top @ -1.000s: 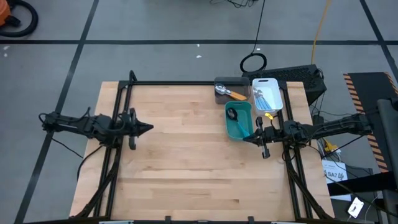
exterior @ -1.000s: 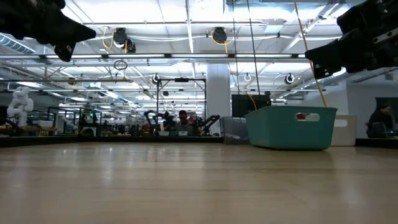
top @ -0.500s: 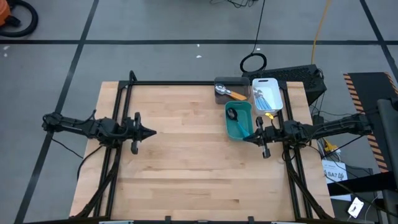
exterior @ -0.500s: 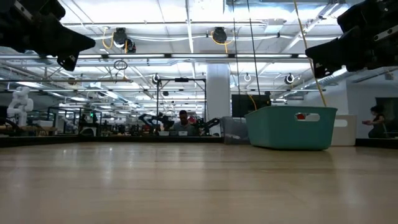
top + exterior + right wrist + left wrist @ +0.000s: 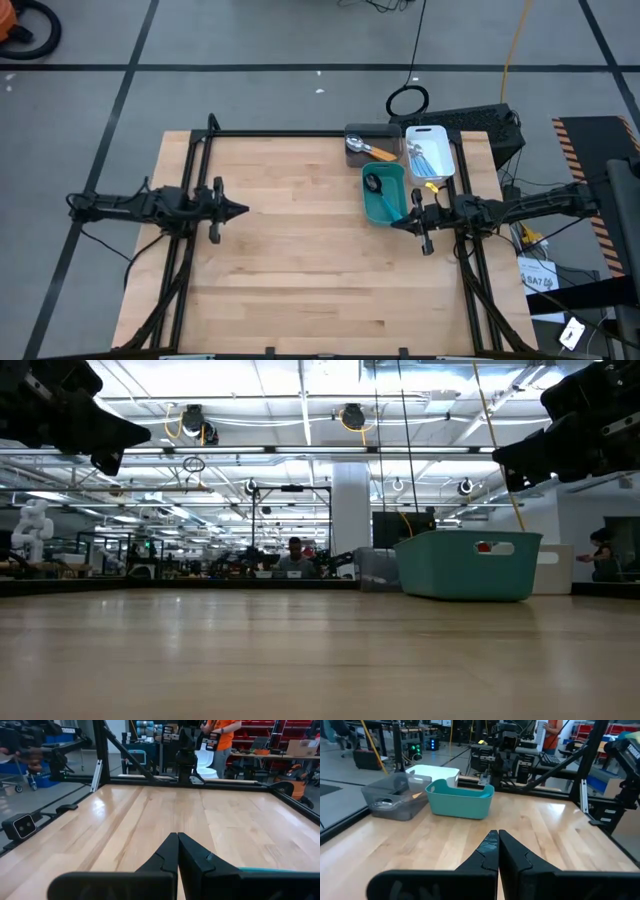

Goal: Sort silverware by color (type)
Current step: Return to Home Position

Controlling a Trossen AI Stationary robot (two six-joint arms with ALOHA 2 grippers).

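My left pincer point(image 5: 245, 209) nudged slightly, right pincer point(image 5: 394, 222) unmoved beside teal bin point(image 5: 366, 200); both closed, empty. Silverware point(image 5: 425, 155) binned; sorting looks done.

Grey taped floor point(image 5: 250, 100), ceiling strip lights point(image 5: 300, 452); cluttered workshop point(image 5: 200, 550) beyond

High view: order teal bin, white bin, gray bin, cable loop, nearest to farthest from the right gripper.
1. Teal bin, beside the right gripper.
2. White bin and gray bin, farther back: too close to call.
3. Cable loop, on the floor.
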